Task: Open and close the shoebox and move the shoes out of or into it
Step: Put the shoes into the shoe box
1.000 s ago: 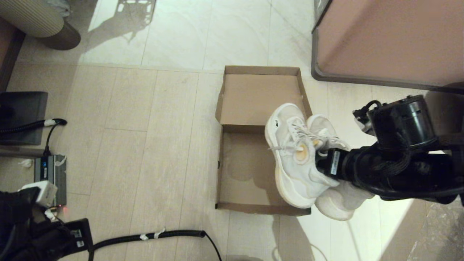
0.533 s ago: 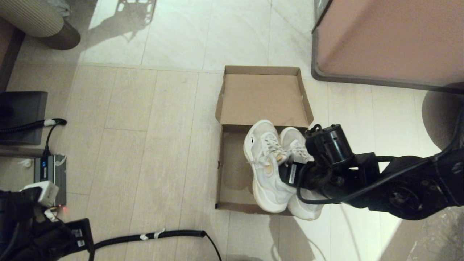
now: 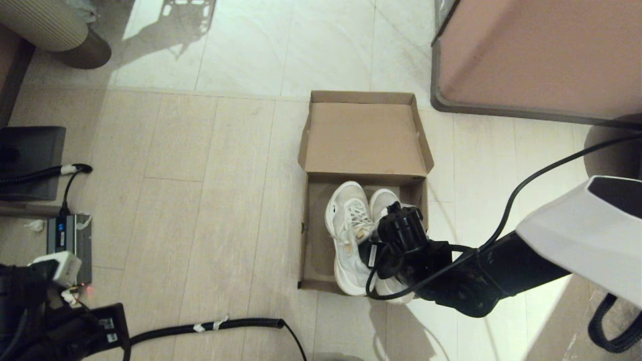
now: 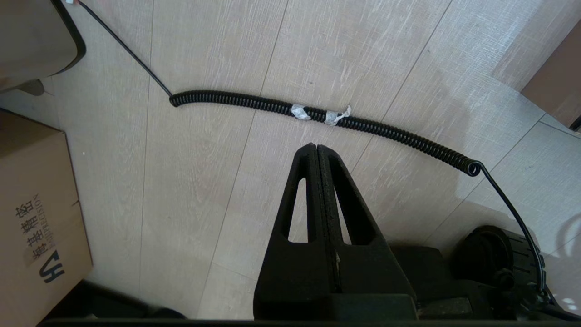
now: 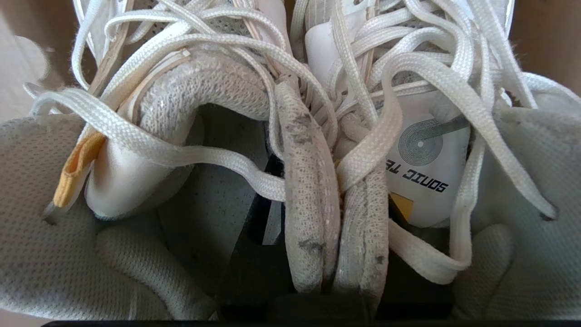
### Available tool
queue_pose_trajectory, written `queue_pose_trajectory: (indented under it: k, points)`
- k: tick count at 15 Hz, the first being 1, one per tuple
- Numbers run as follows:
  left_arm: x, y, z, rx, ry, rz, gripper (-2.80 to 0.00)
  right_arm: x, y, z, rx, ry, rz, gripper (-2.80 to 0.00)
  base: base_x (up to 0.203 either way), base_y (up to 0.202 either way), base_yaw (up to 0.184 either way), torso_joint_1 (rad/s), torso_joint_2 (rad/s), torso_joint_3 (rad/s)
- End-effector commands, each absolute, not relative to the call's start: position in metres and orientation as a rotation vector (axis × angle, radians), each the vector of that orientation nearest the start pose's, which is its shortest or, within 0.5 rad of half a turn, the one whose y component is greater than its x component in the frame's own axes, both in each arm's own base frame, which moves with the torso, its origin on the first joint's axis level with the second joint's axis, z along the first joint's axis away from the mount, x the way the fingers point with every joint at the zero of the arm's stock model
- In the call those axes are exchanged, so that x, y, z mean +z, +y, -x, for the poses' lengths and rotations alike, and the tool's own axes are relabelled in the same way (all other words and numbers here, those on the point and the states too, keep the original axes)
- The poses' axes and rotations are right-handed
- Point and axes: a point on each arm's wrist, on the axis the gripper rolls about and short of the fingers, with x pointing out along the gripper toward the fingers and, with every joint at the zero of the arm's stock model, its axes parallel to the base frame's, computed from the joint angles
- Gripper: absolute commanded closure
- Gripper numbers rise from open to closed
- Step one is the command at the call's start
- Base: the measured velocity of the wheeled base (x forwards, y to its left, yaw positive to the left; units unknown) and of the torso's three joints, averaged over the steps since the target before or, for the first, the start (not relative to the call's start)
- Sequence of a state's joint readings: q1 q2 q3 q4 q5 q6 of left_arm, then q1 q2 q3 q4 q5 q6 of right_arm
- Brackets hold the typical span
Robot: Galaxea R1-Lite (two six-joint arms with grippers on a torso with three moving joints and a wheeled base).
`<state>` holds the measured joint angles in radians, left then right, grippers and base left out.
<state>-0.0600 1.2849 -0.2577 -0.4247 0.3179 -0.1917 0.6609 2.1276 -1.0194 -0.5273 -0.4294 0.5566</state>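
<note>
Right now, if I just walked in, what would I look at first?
Probably the shoes: two white sneakers pinched together by their inner collars in the right gripper, down inside the shoebox in the middle of the floor, heels overhanging its near edge. The shoebox's lid lies flung open on the far side. The left gripper is shut and parked high at the robot's left, above a coiled black cable.
</note>
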Motion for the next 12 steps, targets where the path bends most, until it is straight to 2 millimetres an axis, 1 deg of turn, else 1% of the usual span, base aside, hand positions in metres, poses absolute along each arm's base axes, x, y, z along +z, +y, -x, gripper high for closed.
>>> queue_pose_trajectory:
  k: [1, 4, 7, 12]
  points:
    - [0.121, -0.002, -0.153, 0.308, 0.557, 0.073, 0.0, 0.044, 0.237, -0.321, 0.075, 0.541, -0.203, 0.0, 0.0, 0.0, 0.0, 0.0, 0.0, 0.0]
    - [0.121, -0.002, -0.152, 0.309, 0.553, 0.075, 0.0, 0.03, 0.238, -0.325, 0.044, 0.54, -0.183, 0.0, 0.0, 0.0, 0.0, 0.0, 0.0, 0.0]
    - [0.12, -0.002, -0.151, 0.31, 0.559, 0.074, 0.0, 0.027, 0.239, -0.329, 0.043, 0.497, -0.207, 0.0, 0.0, 0.0, 0.0, 0.0, 0.0, 0.0]
    - [0.12, -0.002, -0.149, 0.31, 0.56, 0.074, 0.0, 0.022, 0.238, -0.336, 0.031, 0.494, -0.211, 0.0, 0.0, 0.0, 0.0, 0.0, 0.0, 0.0]
